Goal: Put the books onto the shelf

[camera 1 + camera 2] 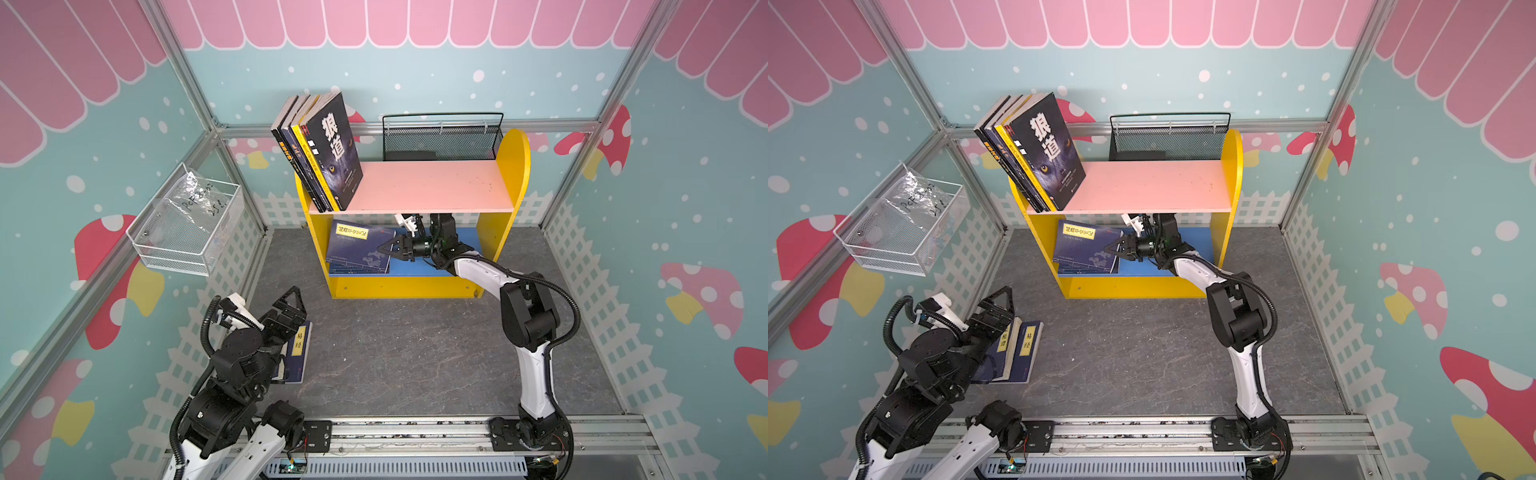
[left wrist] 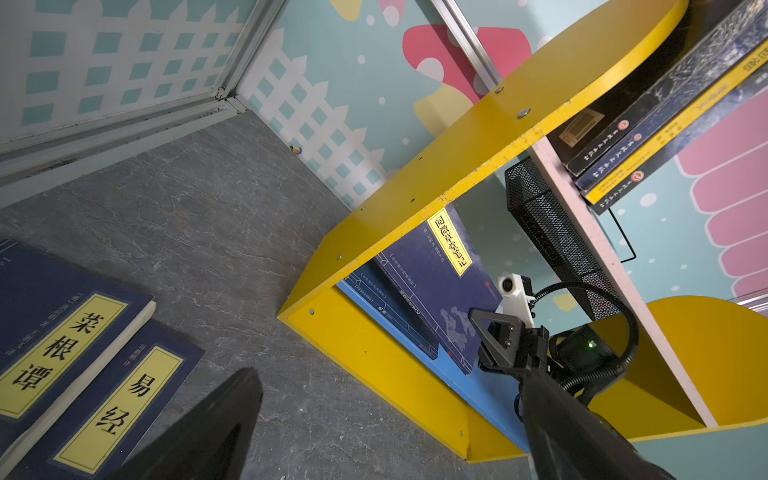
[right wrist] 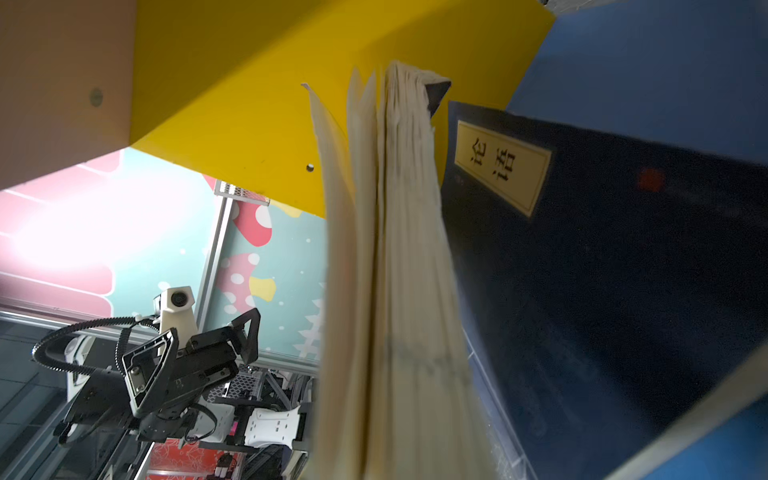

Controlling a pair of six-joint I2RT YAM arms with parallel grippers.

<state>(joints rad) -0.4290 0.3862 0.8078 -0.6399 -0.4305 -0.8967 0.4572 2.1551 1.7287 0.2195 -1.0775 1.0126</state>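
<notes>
The shelf (image 1: 432,187) stands at the back on the grey floor. Several books (image 1: 328,153) lean left on its pink upper board. In the lower tier a navy book (image 1: 357,249) with a yellow label tilts against the yellow left side. My right gripper (image 1: 386,247) reaches in under the pink board and is shut on that book's free edge; its pages (image 3: 395,249) fill the right wrist view. A second navy book (image 3: 582,249) lies on the blue board beneath it. My left gripper (image 1: 286,309) hangs open over two navy books (image 1: 1017,349) lying on the floor at the front left.
A black mesh basket (image 1: 442,139) sits behind the shelf against the back wall. On the left wall hangs a white wire basket (image 1: 187,224) holding a plastic bag. The grey floor (image 1: 415,353) stretches between the shelf and the front rail.
</notes>
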